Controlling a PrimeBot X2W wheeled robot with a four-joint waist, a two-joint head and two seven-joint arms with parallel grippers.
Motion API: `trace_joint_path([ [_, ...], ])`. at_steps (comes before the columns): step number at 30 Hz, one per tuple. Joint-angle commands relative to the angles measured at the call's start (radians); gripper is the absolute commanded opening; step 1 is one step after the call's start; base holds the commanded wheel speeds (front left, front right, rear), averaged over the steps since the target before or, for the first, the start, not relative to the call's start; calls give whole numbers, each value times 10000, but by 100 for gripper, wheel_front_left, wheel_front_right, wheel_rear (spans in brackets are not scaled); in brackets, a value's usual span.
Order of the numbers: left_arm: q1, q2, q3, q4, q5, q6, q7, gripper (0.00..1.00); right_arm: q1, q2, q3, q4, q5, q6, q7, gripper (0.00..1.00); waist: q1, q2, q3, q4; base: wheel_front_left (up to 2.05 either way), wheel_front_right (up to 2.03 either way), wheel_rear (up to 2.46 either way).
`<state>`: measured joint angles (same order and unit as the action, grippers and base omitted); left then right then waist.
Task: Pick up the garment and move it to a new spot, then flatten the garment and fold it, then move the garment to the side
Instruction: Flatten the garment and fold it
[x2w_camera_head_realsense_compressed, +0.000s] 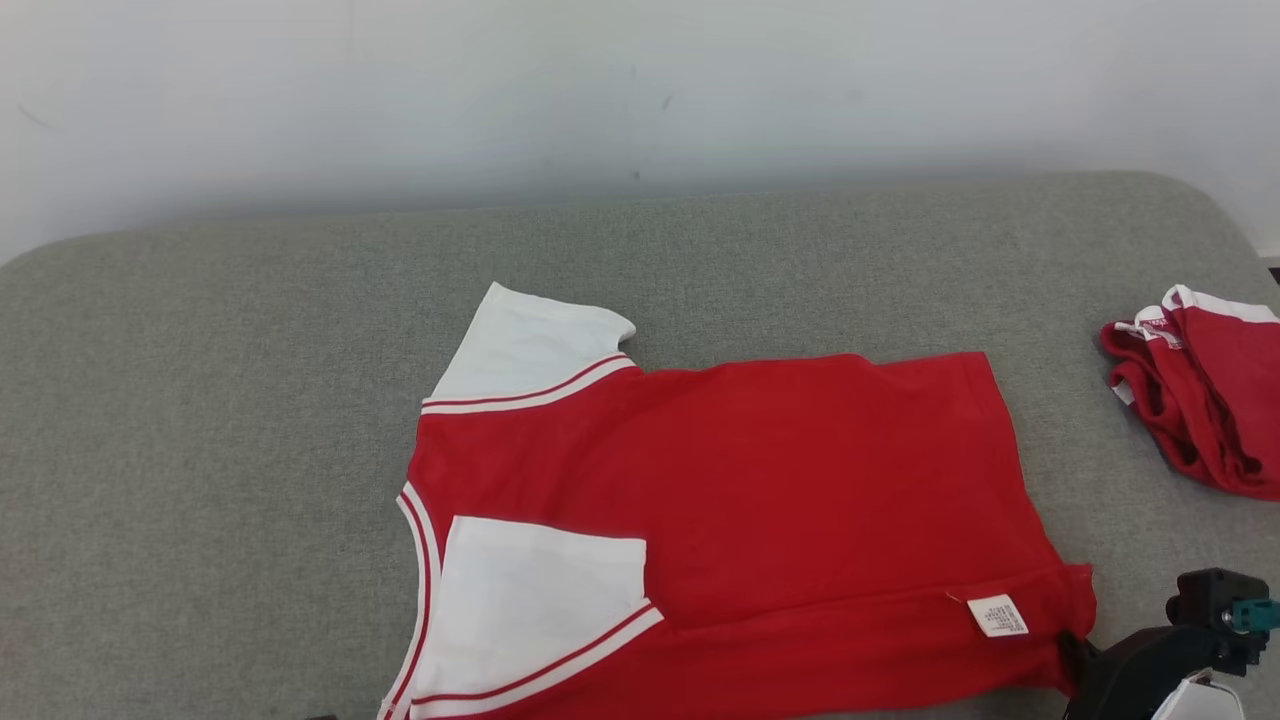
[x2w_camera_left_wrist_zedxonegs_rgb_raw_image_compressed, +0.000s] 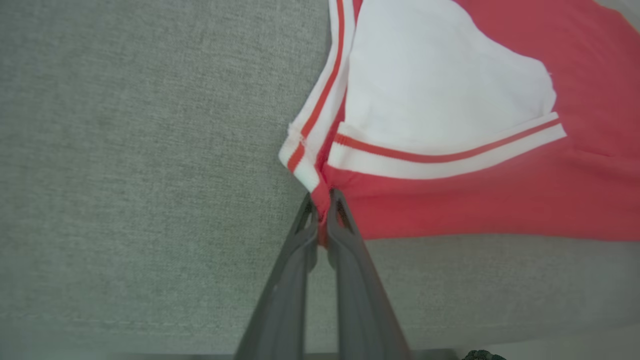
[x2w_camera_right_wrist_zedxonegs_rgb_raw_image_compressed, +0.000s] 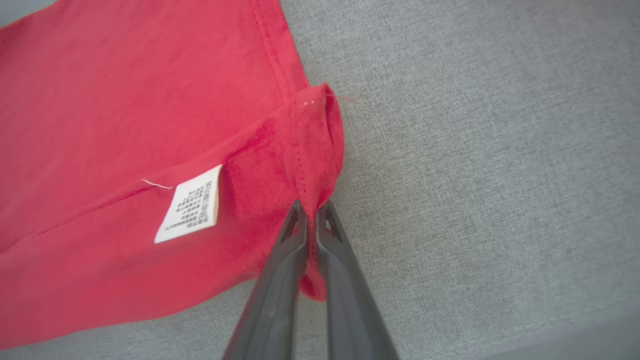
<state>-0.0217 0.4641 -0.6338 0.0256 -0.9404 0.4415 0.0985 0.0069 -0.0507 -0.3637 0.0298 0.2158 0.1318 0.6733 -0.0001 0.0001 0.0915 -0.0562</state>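
The grey cushion lies open across its whole left side, from near edge to far edge. A broad open band also runs along the far side, between the garment and the white wall, which closes off the far end. On the right, a strip of bare cushion separates the garment's hem from a crumpled red-and-white pile at the right edge, which narrows the passage there. The right gripper occupies the near right corner, pinched on the hem. The left gripper pinches the near left corner, with bare cushion to its left.
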Motion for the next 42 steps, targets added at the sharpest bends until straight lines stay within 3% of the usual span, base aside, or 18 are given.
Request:
trace_joint_path([
  [1,146,152,-49,-12,111,103,16,0,158,15,-44,-12,123,-20,6,0,1,-1,-40,8,0,0,0],
  [3,293,148,-148,-71,129,165,64,0,290,15,-18,46,166,-20,-43,0,1,-1,-78,-2,0,0,0],
  [4,327,132,-162,-74,147,184,16,0,338,15,-8,63,152,-20,-124,33,1,-1,-103,-9,0,0,0],
  [5,326,166,-196,-43,262,185,-41,26,340,12,-69,119,115,-20,-223,100,1,-1,-117,-20,0,0,0],
  [6,329,195,-244,24,331,216,-90,95,332,14,-68,192,98,-20,-288,100,1,-1,-142,-37,0,0,0],
  [7,339,202,-270,106,393,248,-112,100,325,21,-28,256,83,-20,-330,100,1,-1,-181,-56,0,0,0],
  [17,-170,507,5,-60,662,566,-218,100,-339,23,147,-250,-352,-20,-435,100,1,-1,-211,-154,0,0,0],
  [22,-1556,910,153,-120,1101,270,12,100,-1353,20,405,-676,-742,-20,50,100,1,-1,97,-195,0,0,0],
  [25,-2752,928,28,234,1301,-98,432,100,-2215,19,568,-553,-1136,-20,453,100,1,-1,405,-287,0,0,0],
  [33,-6435,328,-249,1973,1673,-1397,1399,100,-5000,-271,1238,736,-1759,-20,1231,100,1,-1,1946,-741,0,0,0],
  [38,-8258,181,-640,3351,1877,-2365,2178,100,-6463,-434,1985,1484,-1836,-20,998,100,1,-1,2772,-1176,0,0,0],
  [42,-9196,58,-777,4386,1990,-2869,2423,100,-7177,-364,2576,1987,-1633,-20,713,100,1,-1,3179,-1540,0,0,0],
])
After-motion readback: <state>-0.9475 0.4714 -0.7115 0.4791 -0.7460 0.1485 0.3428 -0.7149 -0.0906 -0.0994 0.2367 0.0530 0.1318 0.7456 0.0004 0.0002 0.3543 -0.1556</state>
